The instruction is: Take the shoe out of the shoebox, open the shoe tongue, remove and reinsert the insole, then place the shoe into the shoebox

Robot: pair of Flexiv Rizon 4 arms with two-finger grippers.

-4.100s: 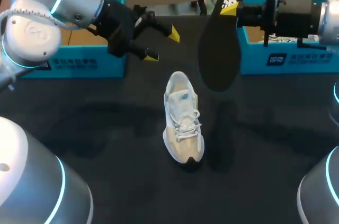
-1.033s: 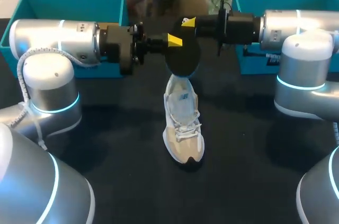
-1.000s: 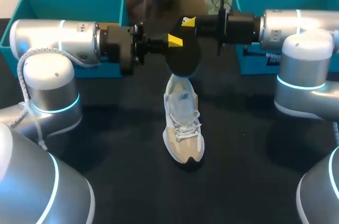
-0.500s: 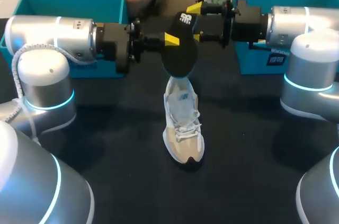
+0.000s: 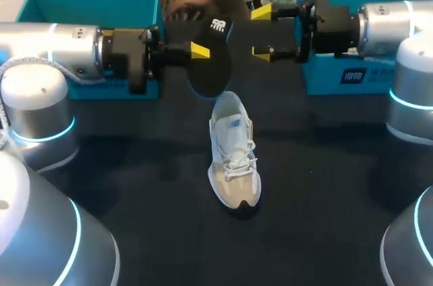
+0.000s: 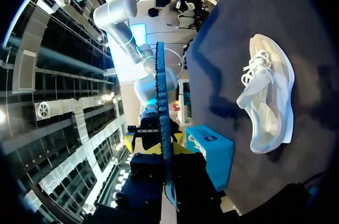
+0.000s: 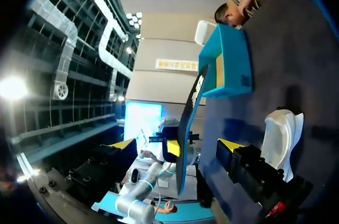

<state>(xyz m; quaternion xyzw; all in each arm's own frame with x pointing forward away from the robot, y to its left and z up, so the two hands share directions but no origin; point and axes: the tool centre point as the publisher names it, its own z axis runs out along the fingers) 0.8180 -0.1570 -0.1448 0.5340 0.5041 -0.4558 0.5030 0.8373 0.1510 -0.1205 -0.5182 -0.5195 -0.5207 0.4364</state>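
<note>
black insole (image 6: pixel 160 102) edge-on, in left end effector (image 6: pixel 158 146)

Insole (image 5: pixel 208 59) passes to my left gripper (image 5: pixel 201 52), drifting leftward above the shoe (image 5: pixel 232 151); my right gripper (image 5: pixel 262 32) releases, fingers spread.

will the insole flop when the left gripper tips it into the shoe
Probably only a little: the insole looks thin, yet runs straight edge-on in the left wrist view. It is likely light, since the left gripper alone holds it. Its toe end may bend against the shoe.

White shoe (image 5: pixel 233 157) stands upright — black insole (image 5: pixel 208 63) aloft beyond its heel.
</note>
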